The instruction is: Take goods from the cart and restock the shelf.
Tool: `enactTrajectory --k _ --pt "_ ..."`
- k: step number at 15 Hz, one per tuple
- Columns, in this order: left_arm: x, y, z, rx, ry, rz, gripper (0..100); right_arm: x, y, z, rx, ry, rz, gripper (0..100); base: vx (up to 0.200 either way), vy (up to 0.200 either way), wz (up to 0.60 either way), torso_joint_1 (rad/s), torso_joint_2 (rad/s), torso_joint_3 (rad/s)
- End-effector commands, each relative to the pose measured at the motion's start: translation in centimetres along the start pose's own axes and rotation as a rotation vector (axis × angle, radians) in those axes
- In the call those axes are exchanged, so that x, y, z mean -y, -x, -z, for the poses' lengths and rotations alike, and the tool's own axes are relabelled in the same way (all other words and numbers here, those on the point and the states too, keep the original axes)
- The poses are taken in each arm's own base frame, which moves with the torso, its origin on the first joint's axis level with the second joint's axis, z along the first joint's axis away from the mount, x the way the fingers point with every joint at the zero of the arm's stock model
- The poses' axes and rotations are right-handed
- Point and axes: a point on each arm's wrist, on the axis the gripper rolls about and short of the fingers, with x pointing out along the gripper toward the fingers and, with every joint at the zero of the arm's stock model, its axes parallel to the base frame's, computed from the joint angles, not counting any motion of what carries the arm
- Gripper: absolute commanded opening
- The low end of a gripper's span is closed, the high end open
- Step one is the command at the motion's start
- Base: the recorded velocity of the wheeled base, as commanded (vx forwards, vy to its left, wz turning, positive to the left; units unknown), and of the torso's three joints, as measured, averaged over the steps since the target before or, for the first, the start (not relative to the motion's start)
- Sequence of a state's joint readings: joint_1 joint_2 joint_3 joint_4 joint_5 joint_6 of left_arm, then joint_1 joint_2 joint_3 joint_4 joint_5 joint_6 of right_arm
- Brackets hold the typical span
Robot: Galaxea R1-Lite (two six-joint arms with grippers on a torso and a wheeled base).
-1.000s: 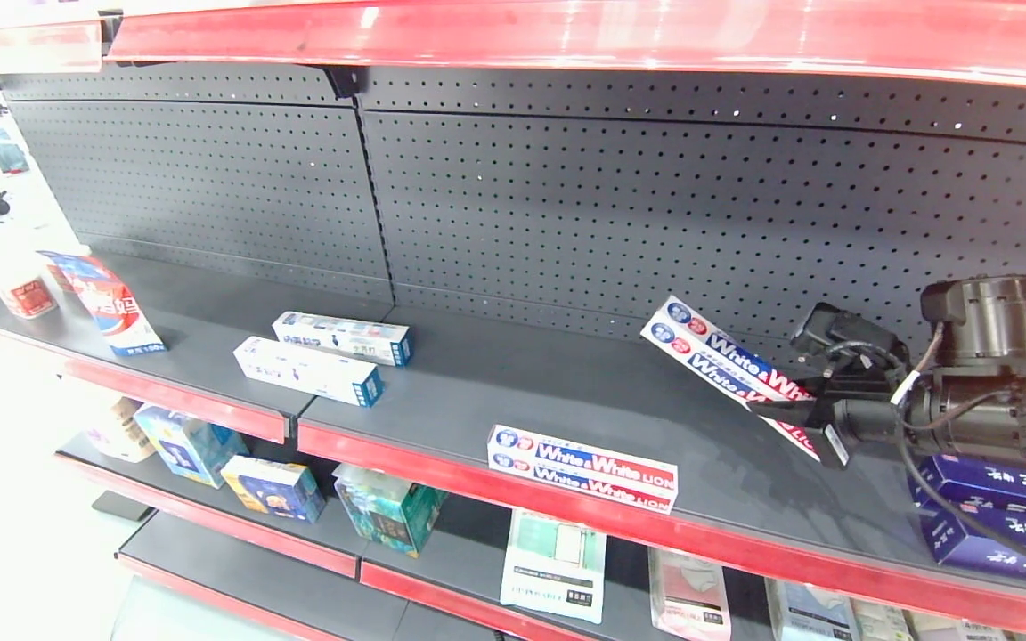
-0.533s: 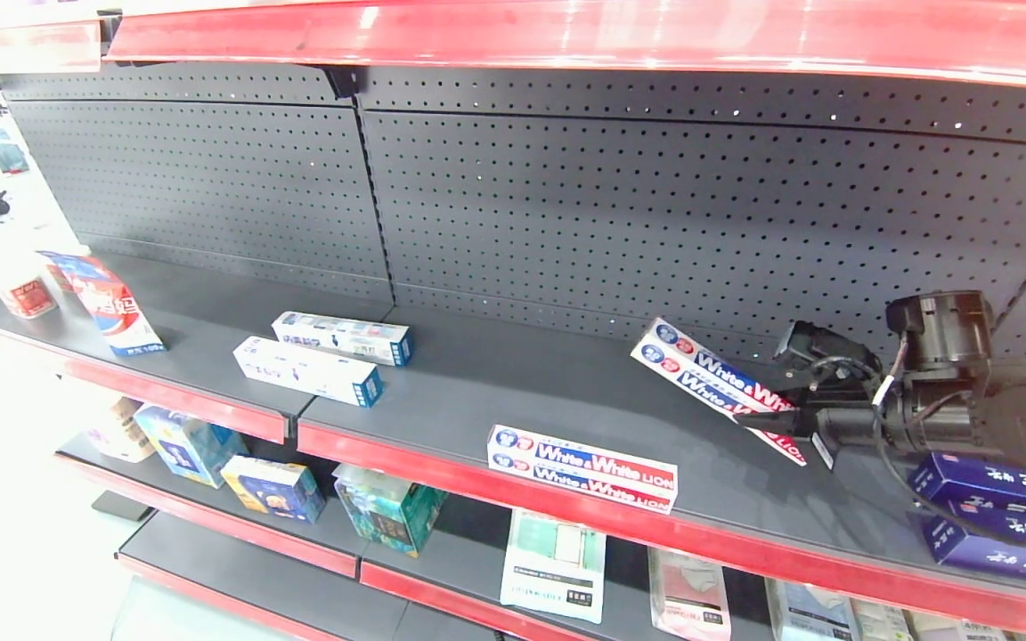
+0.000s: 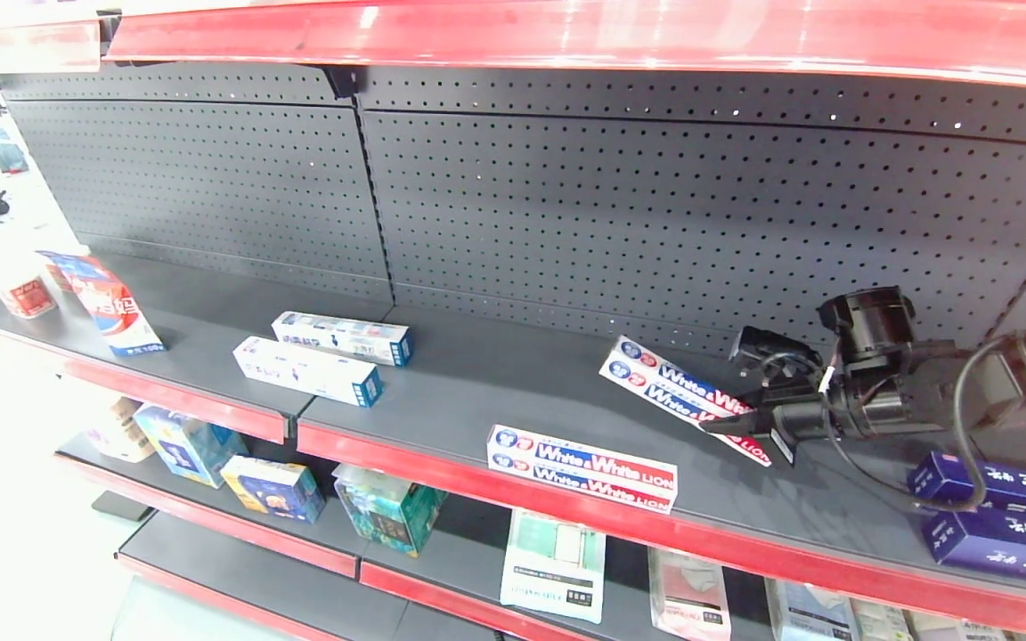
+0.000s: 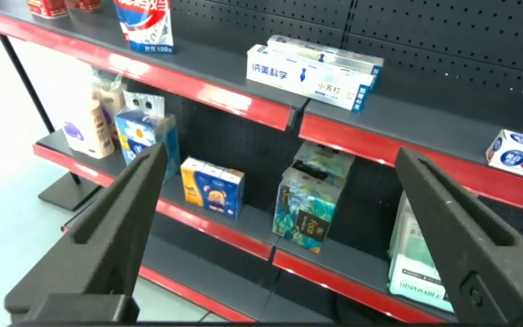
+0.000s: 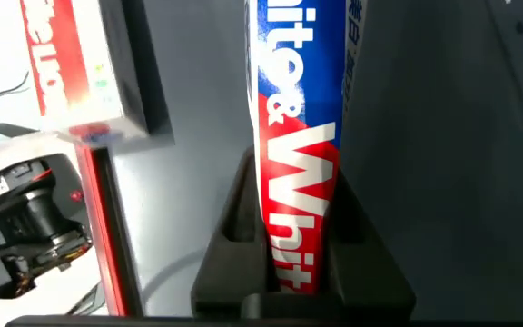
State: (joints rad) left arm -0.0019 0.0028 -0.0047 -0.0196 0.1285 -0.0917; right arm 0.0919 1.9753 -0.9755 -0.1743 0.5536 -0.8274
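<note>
My right gripper (image 3: 745, 427) is shut on a red, white and blue toothpaste box (image 3: 669, 389), holding it by its near end low over the black middle shelf (image 3: 531, 383). The box points away to the left and back, its far end near the pegboard. In the right wrist view the toothpaste box (image 5: 296, 118) runs out from between the black fingers (image 5: 234, 227) of the right gripper (image 5: 293, 245). A matching toothpaste box (image 3: 582, 466) lies along the shelf's red front lip. My left gripper (image 4: 284, 236) hangs open, facing the lower shelves, with nothing between its fingers.
Two white and blue boxes (image 3: 326, 356) lie at mid-left of the shelf, and a pouch (image 3: 108, 303) stands at far left. Dark blue boxes (image 3: 1003, 516) are stacked at the right end. Lower shelves (image 3: 237, 525) hold assorted small boxes. A perforated back panel (image 3: 566, 196) closes the rear.
My right arm has carried the toothpaste box leftward and lower, closer to the shelf surface. The other goods have stayed in place.
</note>
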Motion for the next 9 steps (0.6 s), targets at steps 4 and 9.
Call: enactTrajectory --k 4,9 --pt "0.0 0.0 0.0 0.000 0.000 -0.001 100 -0.5 -3.3 -2.0 0.018 -0.004 -0.055 0 0.000 0.000 0.00 0.000 0.00 0.000" --pt "0.0 0.0 0.0 0.000 0.000 -0.001 100 -1.2 -4.8 -2.9 -0.033 -0.004 -0.107 0 0.000 0.000 0.00 0.000 0.00 0.000"
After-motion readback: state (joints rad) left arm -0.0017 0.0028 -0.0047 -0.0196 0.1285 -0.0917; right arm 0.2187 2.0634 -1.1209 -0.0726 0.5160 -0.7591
